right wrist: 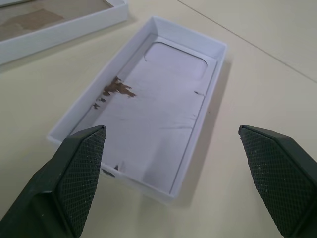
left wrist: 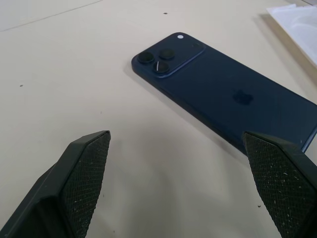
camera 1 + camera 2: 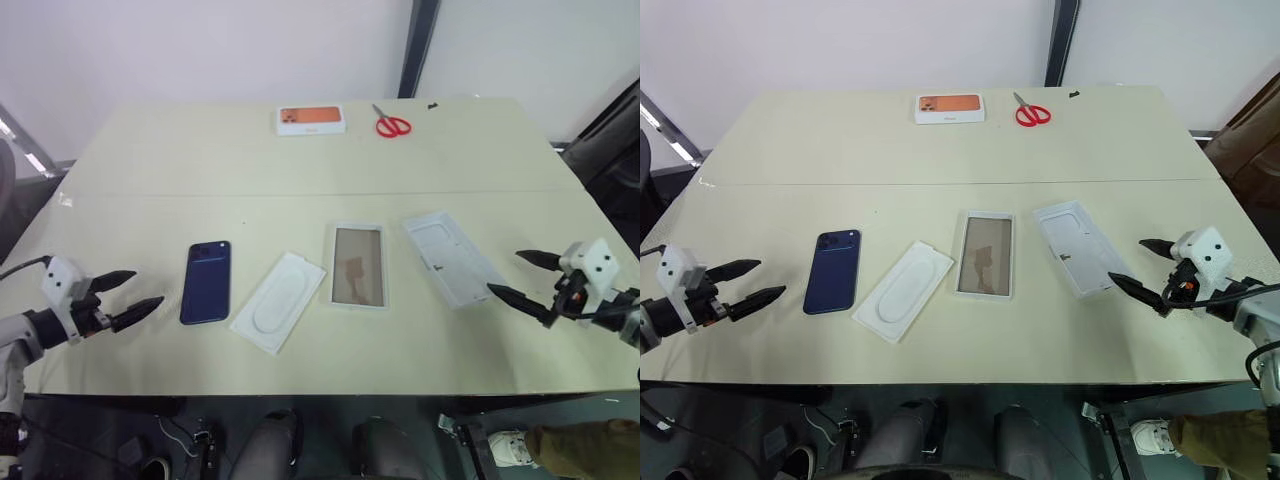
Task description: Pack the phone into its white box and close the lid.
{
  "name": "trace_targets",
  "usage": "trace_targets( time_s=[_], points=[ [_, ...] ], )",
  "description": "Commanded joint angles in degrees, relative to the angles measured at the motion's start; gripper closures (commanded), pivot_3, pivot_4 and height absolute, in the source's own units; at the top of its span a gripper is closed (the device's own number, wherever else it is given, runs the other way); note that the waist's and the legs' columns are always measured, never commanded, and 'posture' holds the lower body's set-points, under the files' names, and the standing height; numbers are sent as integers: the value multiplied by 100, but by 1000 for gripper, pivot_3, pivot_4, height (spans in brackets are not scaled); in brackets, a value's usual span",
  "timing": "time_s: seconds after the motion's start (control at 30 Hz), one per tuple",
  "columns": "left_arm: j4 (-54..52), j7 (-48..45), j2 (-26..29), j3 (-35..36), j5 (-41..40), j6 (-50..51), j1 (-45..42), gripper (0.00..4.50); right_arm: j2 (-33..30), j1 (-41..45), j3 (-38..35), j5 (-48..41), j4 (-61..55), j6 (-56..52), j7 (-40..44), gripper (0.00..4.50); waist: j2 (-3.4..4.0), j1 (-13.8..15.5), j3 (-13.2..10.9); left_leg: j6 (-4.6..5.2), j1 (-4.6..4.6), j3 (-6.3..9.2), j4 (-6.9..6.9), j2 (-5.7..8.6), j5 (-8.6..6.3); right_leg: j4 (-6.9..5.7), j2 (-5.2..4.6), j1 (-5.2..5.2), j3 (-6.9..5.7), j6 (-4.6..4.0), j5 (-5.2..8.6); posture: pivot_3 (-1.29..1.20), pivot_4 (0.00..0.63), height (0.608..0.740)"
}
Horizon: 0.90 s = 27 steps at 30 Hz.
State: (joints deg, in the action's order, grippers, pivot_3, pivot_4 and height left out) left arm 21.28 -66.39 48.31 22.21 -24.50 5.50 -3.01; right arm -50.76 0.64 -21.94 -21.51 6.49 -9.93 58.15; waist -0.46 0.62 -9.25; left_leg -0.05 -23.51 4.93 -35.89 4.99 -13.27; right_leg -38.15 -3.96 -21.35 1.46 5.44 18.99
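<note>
Everything is laid out in a row across the near half of the table [image 3: 420, 150], nothing nested yet, so each part can be picked on its own. The phone [image 3: 206, 281] lies flat, back up, camera cluster at the far end, just ahead of my left gripper [image 3: 128, 297]. Next along is the flat white insert [image 3: 279, 302], angled, then the white box [image 3: 358, 265] open side up with its brown floor bare (ready to take the phone), then the lid [image 3: 452, 257] lying inside-up, just ahead of my right gripper [image 3: 522, 276]. My guess is that this split gives phone to left, lid to right. Both arms sit low and wide at the table's near corners, grippers angled inward and slightly down toward the row. Both sets of fingers are spread wide, empty, touching nothing. The small carton [image 3: 311, 120] and red scissors [image 3: 392, 124] sit at the far edge, well apart from the work.
</note>
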Motion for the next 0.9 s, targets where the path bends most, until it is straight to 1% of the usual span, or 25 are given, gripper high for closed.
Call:
trace_targets(
  time_s=[0.03,0.3,0.5,0.73,0.9],
  points=[
    [-95,-38,51,166,-113,-57,-26,29,-91,-28,-197,-32,-5,14,-13,10,0,-2,0,0,0,0,0,0,0,0,0,0,0,0,0,0,150,734],
    [-193,31,24,124,-111,8,-85,29,-83,-55,-214,-79,-23,-39,-6,10,1,-5,0,0,0,0,1,0,0,0,0,0,0,0,0,0,150,734],
    [-272,55,22,131,-164,129,-112,29,-119,-203,-253,-281,-181,-301,218,10,1,-2,0,0,0,0,1,0,0,0,-1,1,0,0,0,0,150,734],
    [-334,62,-26,44,-176,187,-200,29,-71,-204,-204,-246,-268,-308,201,10,1,-3,-1,0,0,-1,1,0,0,0,-1,1,0,0,0,0,150,734],
    [-626,124,-81,18,-287,480,-308,29,-26,-86,-131,-230,-335,-322,113,10,1,-2,-1,0,0,-1,1,0,0,0,-1,2,0,0,0,0,150,734]
  ],
)
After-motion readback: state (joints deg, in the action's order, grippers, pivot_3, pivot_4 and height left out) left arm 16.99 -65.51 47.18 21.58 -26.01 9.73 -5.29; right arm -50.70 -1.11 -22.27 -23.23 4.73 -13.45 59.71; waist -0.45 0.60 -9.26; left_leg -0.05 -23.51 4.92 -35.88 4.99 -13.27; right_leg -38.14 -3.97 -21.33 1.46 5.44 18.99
